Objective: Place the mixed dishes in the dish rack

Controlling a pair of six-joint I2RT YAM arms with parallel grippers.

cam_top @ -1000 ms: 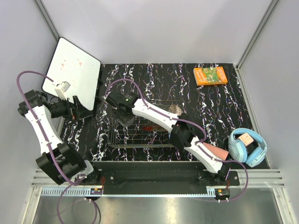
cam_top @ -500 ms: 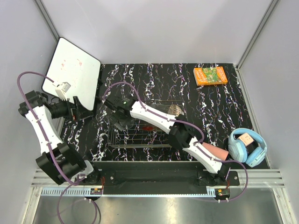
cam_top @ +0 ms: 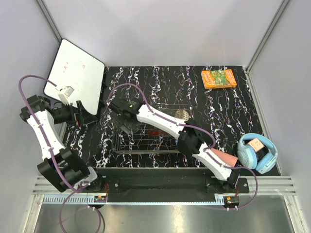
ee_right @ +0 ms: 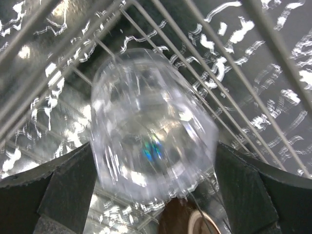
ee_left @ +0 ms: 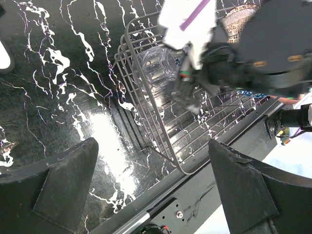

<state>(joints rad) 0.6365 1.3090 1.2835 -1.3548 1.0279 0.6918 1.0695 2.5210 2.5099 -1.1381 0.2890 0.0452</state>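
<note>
At the left end of the dish rack [cam_top: 146, 144], the clear glass cup [ee_left: 157, 66] lies on its side on the wires. The right gripper [ee_left: 185, 97] hangs just beside it with its fingers [ee_right: 68, 187] spread wide, one on either side of the blurred cup and not clamped on it. The left gripper [ee_left: 152, 146] hovers over the black marbled table [cam_top: 218, 111] to the left of the rack, its jaws wide apart and holding nothing. A red dish [cam_top: 155, 132] and a beige patterned bowl [cam_top: 182, 114] sit in the rack. A pink cup [cam_top: 222, 158] lies on the table by the right arm's base, near the blue headphones [cam_top: 257, 153]. An orange book [cam_top: 219, 78] lies at the far right corner.
</note>
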